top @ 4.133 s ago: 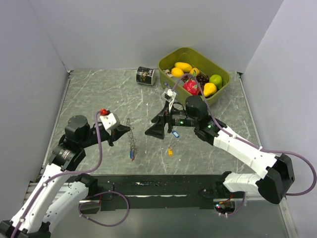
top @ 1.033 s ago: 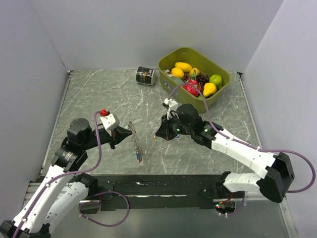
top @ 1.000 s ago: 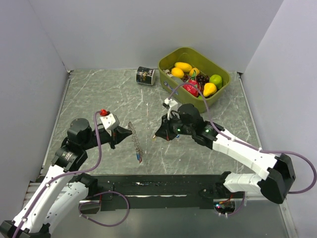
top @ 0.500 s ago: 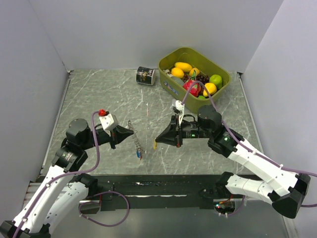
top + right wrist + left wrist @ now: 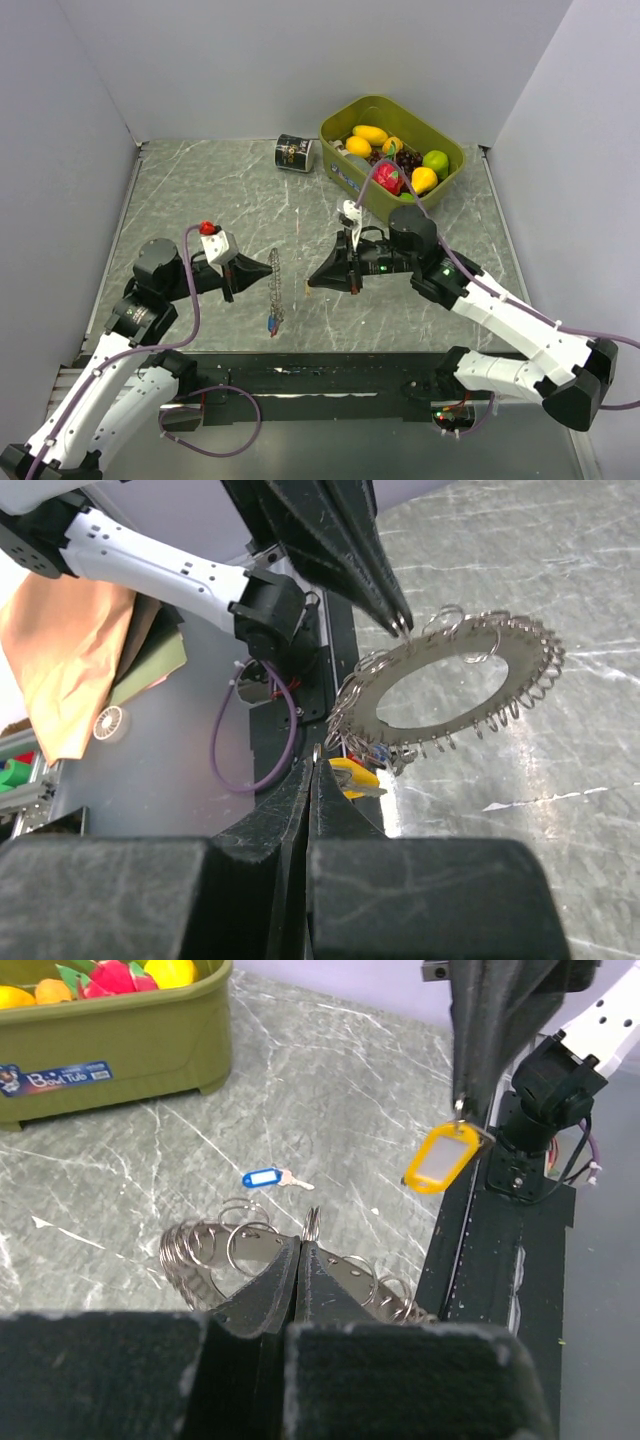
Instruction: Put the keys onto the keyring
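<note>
while the left gripper (image 5: 302, 1250) is pinched shut on the rim of the large silvery-grey coiled-metal keyring (image 5: 440, 652), holding it up off the grey marbled table (image 5: 200, 190), the right gripper (image 5: 313, 755) is clamped on a tiny silver key with a yellow-orange plastic tag (image 5: 440, 1158). that key hangs just beside the ring, apart from it. a blue-tagged key (image 5: 262, 1177) lies on the table beyond. the step in hand looks like the approach for threading. the next move calls for bringing the key's eye onto one of the small wire loops along the ring's edge, with the ring held steady and the line-up very fine.
</note>
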